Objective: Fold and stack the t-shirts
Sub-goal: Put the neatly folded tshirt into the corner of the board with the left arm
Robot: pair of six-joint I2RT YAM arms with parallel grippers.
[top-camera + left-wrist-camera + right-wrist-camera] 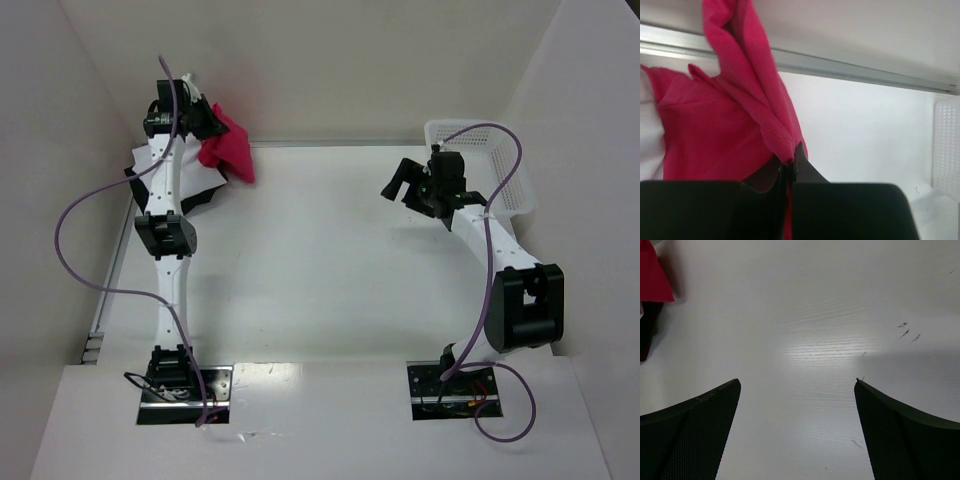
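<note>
My left gripper (207,118) is shut on the crimson red t-shirt (226,148) and holds it bunched above the table's far left corner. In the left wrist view the red cloth (735,125) hangs from the closed fingertips (800,155). A white t-shirt (165,175) and a black t-shirt (205,197) lie folded in a stack under the left arm. A white edge (650,135) shows beside the red. My right gripper (398,180) is open and empty over bare table at the right. A corner of the red shirt (652,275) shows at the right wrist view's top left.
A white plastic mesh basket (505,165) stands at the far right, behind the right arm, and shows in the left wrist view (946,145). Walls close in the table at the back and on both sides. A metal rail (855,72) runs along the back edge.
</note>
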